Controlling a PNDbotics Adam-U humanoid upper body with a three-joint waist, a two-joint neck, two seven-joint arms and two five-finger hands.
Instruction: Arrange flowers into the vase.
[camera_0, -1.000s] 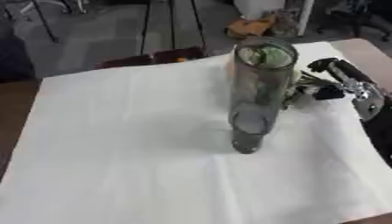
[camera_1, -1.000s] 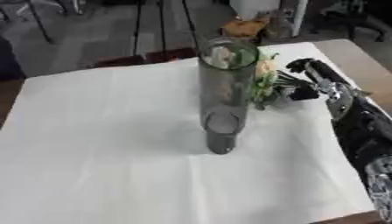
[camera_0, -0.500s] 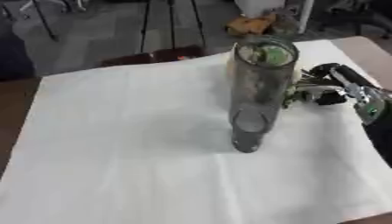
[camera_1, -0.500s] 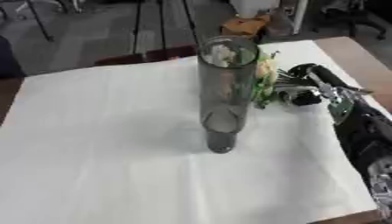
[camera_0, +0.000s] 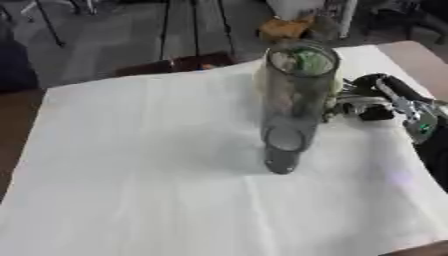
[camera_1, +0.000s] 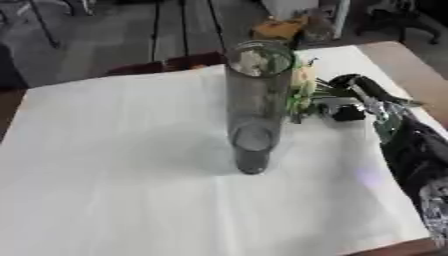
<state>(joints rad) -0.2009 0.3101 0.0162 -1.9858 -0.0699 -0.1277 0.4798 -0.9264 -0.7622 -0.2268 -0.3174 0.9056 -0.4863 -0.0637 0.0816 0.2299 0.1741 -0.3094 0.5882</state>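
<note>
The robot's right hand, black with silver joints, reaches in from the right side of the table, its fingers open about the stems of a small bunch of flowers with pale cream blooms and green leaves. The black and silver forearm runs back from the hand toward the near right corner of the view. The flowers lie low over the cloth, just to the right of the vase and a little beyond its base, with the blooms pointing left toward the glass; whether the blooms touch the vase cannot be told. The tall cylinder vase of clear grey glass stands upright near the middle of the table, left of the hand, its round open mouth at the top and its base on the cloth; a blur of white and green shows at the mouth, but it cannot be made out whether this lies inside the vase or is the bunch seen through the glass. The table is covered by a white cloth with faint fold lines, and brown table edge shows at the left and at the far right corner. The left hand shows in neither view.
</note>
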